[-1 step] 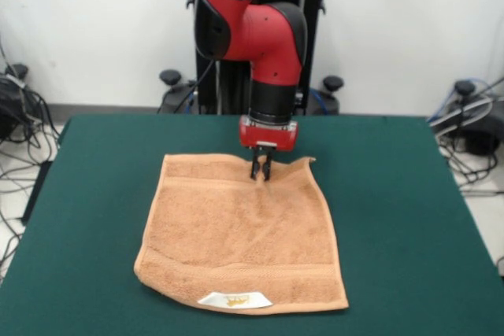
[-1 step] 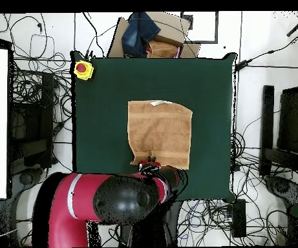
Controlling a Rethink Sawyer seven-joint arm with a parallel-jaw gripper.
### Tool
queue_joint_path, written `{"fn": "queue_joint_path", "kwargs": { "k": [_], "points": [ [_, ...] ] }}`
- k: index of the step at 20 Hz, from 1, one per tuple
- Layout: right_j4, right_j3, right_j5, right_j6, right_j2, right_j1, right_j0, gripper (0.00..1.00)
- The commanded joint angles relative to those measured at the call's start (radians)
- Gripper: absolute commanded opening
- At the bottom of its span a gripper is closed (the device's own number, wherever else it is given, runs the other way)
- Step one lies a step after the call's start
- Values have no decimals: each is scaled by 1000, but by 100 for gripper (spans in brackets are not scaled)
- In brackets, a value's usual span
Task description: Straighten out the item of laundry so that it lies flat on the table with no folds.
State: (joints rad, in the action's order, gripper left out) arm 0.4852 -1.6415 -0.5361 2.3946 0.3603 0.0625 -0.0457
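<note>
My gripper is down on the far edge of the towel, its fingers drawn together and pinching a small ridge of cloth there; the fabric puckers up around the tips and the corner beside them lifts a little off the table. The towel lies near the middle of the table, mostly spread out, orange-tan with woven border bands, and its white label with yellow print sits on the edge opposite my gripper. The corner of that edge nearest the label curls slightly. In the overhead view my own arm covers the table edge closest to my base, but the gripper's red body and dark tips show at the towel's border. A yellow box with a red button sits at one table corner.
</note>
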Motion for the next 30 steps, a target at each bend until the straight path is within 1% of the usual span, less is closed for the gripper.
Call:
{"fn": "queue_joint_path", "kwargs": {
  "k": [1,6,18,21,27,30],
  "points": [
    [-49,212,305,18,-206,359,24,0],
    [-79,195,301,26,-188,358,-8,0],
    [-97,147,230,51,-170,369,-82,0],
    [-95,141,226,50,-168,367,-87,0],
    [-60,133,234,51,-182,358,-74,0],
    [-37,111,273,47,-200,339,-54,0]
  ]
}}
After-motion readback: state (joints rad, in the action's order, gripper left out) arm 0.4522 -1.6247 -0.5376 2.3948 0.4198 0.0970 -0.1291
